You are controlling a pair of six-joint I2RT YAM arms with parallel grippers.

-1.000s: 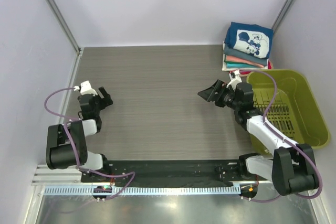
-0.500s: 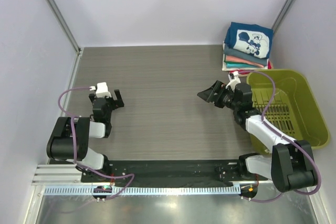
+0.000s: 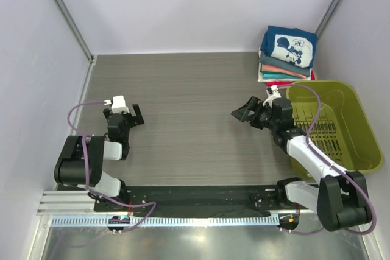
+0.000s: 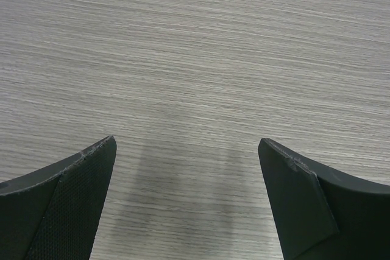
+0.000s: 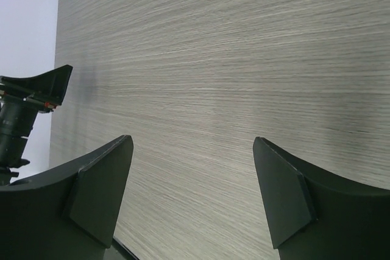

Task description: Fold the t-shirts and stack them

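The left pincer [image 3: 126,115] is hovering low over bare desk [image 3: 183,83], its fingers spread wide and gripping nothing. The right pincer [image 3: 244,111] is also standing apart and unloaded, pointing left across the middle.

The shirts [image 3: 285,59] are lying folded in one stack in the far right corner, the navy one [image 3: 290,45] on top, just beside the basket's [image 3: 359,127] far rim. No loose shirt is showing on the desk or in the part of the basket that is visible, so the task is looking finished or nearly so.

Both arms are facing wide open room mid-desk. The walls are closing in on the left, far and right, and the basket is crowding the right arm's elbow.
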